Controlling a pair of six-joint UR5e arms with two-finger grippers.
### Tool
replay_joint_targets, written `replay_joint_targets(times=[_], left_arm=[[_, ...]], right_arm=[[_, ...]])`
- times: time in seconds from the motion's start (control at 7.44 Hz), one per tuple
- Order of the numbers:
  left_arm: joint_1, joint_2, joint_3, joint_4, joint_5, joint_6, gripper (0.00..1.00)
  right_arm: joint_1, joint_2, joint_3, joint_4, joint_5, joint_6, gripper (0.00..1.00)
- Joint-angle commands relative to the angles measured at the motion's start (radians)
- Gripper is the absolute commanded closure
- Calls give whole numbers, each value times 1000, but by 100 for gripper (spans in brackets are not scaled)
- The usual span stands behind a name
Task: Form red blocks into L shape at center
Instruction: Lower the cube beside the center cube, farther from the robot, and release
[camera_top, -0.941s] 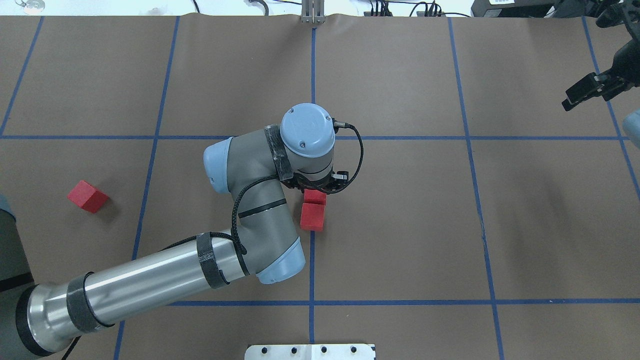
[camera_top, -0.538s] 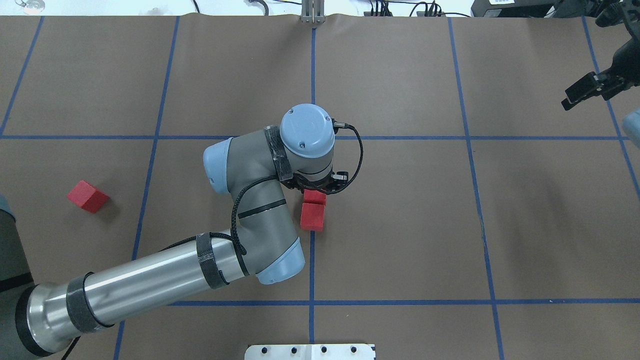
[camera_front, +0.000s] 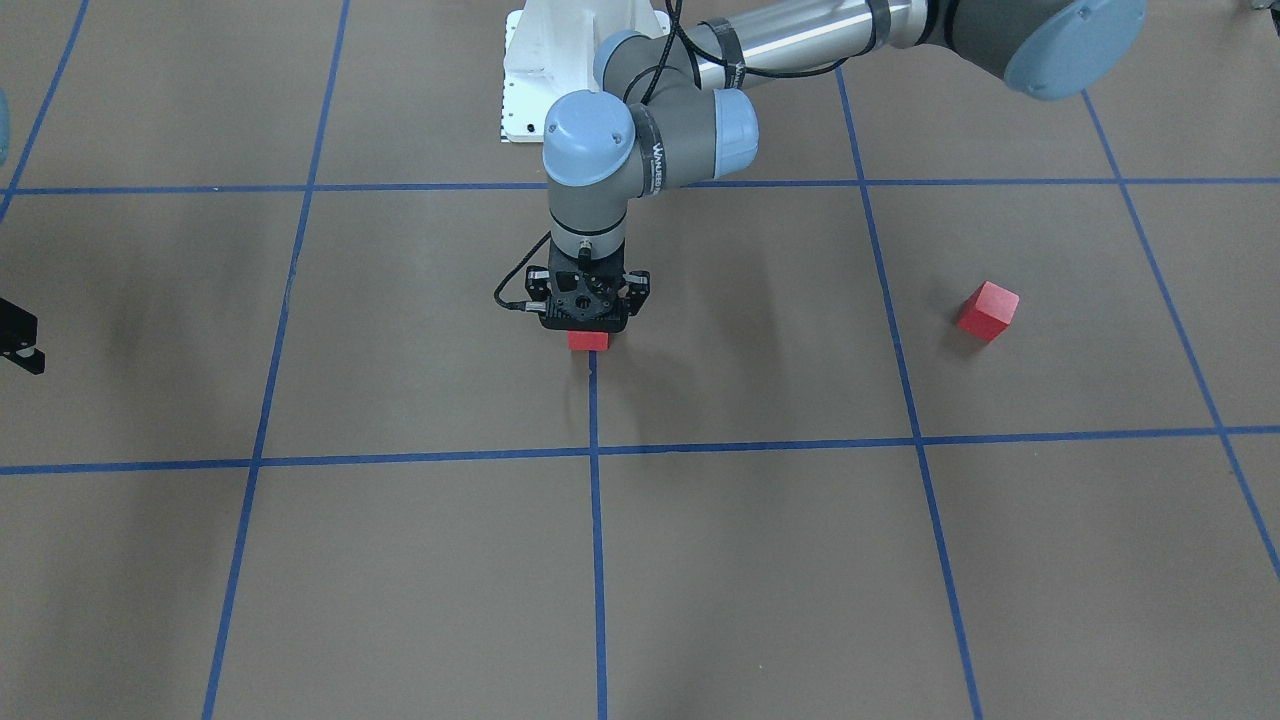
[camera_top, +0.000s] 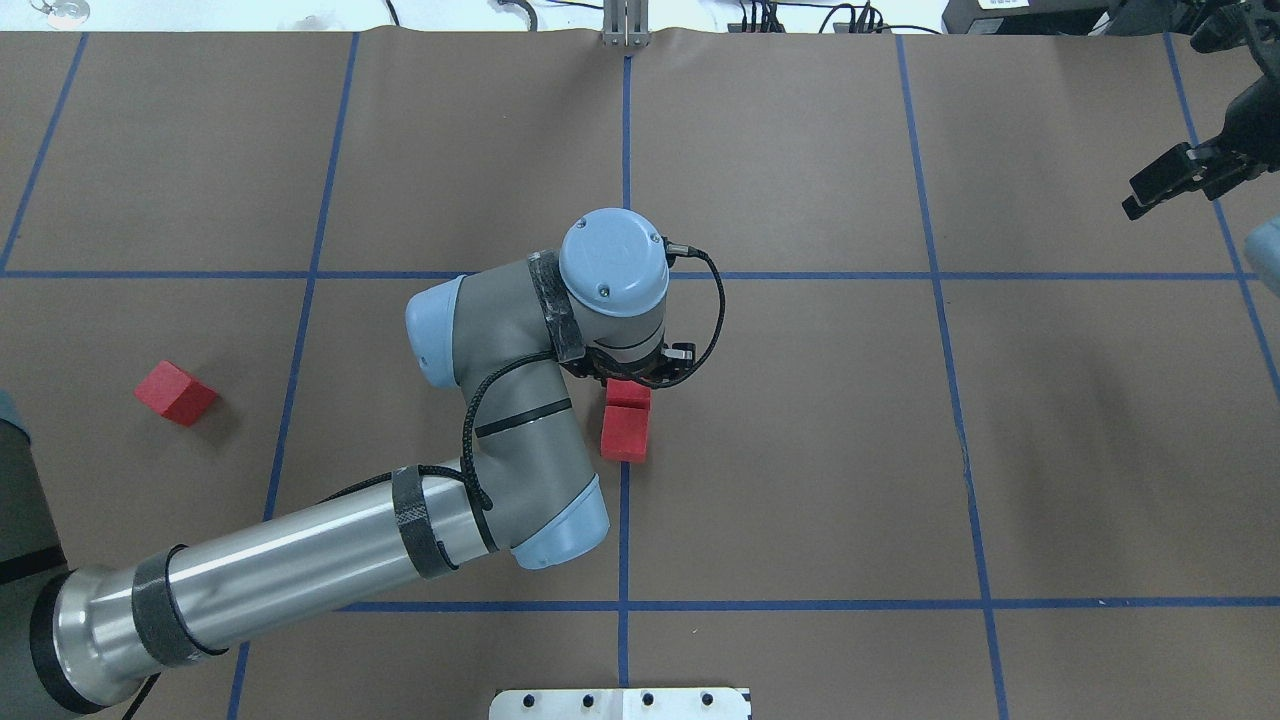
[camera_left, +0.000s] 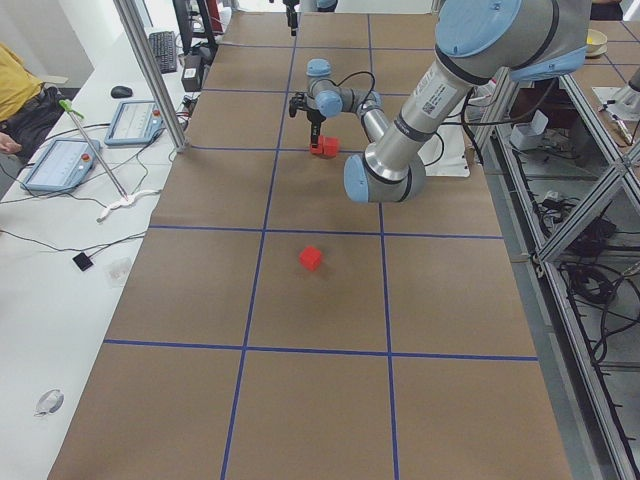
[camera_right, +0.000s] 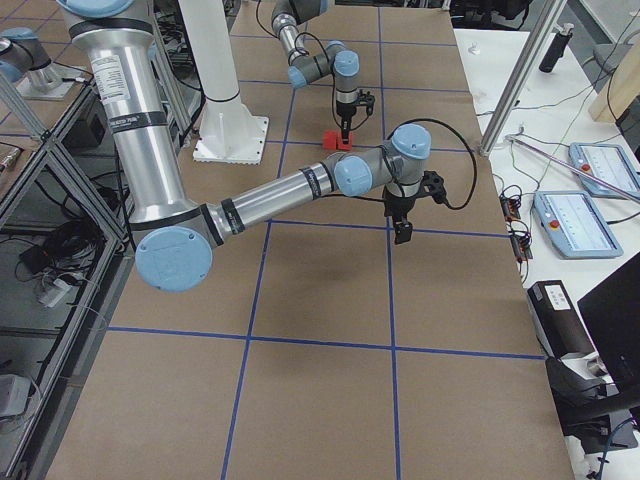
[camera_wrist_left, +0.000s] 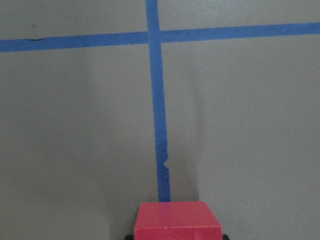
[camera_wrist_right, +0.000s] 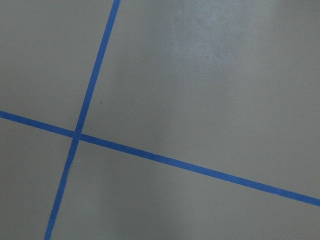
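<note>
Overhead exterior: the left gripper (camera_top: 640, 376) sits over the far block (camera_top: 630, 393), the one farther from the robot's base. It touches the near block (camera_top: 625, 433), and both lie on the blue line (camera_top: 623, 520) at the center (camera_top: 685, 430).
Third block (camera_top: 176, 392): alone, well apart on the robot's left side, askew to the grid.
Left jaws: the wrist view shows them close on either side of the far block. They clamp it.
Right gripper (camera_top: 1165, 185): off at the table's right edge over bare surface, its jaws too small and dark to read.
Step in hand: by my judgement, seating the far block flush against the near one.
Do it well: open fully, then rise straight up so no finger drags the block off line. Square the third block before setting it beside an end block.
Hidden: the wrist covers most of the far block from above. In the front view the near block is out of sight.
</note>
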Motion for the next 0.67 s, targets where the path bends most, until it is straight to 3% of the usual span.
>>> replay_joint_targets(times=[0.0,0.54], left_arm=[[0,0,0,0,1,0,82],[9,0,-2,0,17,0,82]], right_arm=[[0,0,0,0,0,1,0],[0,2,0,0,0,1,0]])
